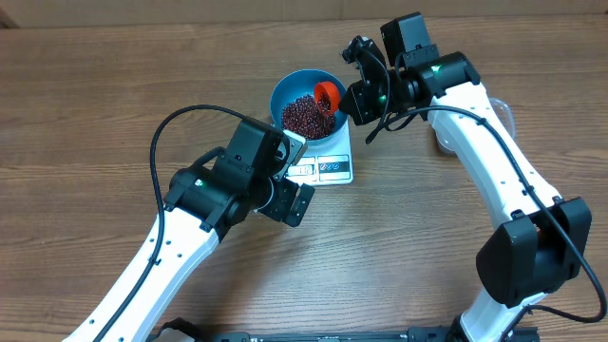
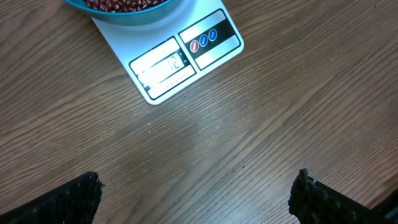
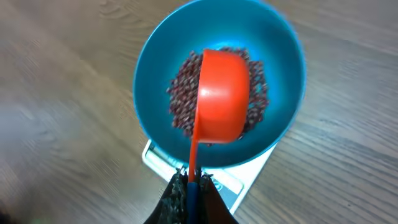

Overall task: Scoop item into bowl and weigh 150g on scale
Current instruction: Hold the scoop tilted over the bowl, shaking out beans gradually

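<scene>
The blue bowl (image 1: pixel 285 90) stands on the white scale (image 1: pixel 328 166) and holds a heap of dark red-brown beans (image 1: pixel 306 116). My right gripper (image 3: pixel 193 179) is shut on the handle of an orange-red scoop (image 3: pixel 221 93), whose cup is turned over above the beans (image 3: pixel 258 93) inside the bowl (image 3: pixel 149 74). In the overhead view the scoop (image 1: pixel 329 93) hangs over the bowl's right side. My left gripper (image 2: pixel 198 190) is open and empty over bare wood, just in front of the scale (image 2: pixel 180 59) with its display window and button panel.
A clear plastic tub (image 1: pixel 503 119) shows partly behind my right arm at the right. The wooden table (image 1: pixel 95 95) spreads all round the scale.
</scene>
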`<state>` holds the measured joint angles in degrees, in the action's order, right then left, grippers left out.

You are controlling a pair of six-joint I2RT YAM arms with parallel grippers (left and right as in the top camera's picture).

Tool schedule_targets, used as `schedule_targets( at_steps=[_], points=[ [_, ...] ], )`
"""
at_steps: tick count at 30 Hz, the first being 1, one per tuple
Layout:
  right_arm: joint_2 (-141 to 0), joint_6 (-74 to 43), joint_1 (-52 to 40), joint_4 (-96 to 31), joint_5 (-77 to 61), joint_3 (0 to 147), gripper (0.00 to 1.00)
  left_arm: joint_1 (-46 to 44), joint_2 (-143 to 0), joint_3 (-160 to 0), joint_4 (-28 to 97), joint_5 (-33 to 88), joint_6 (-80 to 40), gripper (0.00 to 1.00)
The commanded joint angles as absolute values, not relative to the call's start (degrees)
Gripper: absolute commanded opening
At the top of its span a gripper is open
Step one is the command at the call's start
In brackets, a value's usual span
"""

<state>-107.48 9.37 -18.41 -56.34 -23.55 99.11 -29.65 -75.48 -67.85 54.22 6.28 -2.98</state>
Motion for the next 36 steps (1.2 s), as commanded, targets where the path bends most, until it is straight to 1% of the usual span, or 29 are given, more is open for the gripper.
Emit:
schedule_targets(
  at_steps=[1, 3, 6, 33, 35, 36],
  points=[
    [-106.37, 19.55, -19.0, -58.37, -29.93, 100.9, 0.04, -29.93, -75.31, -68.01, 54.13, 7.05, -2.94, 1.0],
    [-106.37, 17.5, -19.07, -57.65, -27.33, 100.88, 0.04, -29.93, -75.31, -68.01, 54.13, 7.05, -2.94, 1.0],
    [-106.41, 8.71, -19.05, -55.53, -21.98, 100.88, 0.03, -29.93, -75.31, -68.01, 54.13, 7.05, -2.94, 1.0],
    [-106.41, 8.51, -19.07, -55.4, -22.15, 100.88, 0.04, -29.93, -75.31, -68.01, 54.13, 7.07, -2.94, 1.0],
    [-106.41, 8.62, -19.07, -55.64, -23.2, 100.88, 0.04, -29.93, -75.31, -68.01, 54.13, 7.05, -2.94, 1.0],
    [-106.41, 10.66, -19.07, -56.12, -25.58, 100.88, 0.04, -29.93, -75.31, -68.01, 54.13, 7.05, -2.94, 1.0]
  ],
)
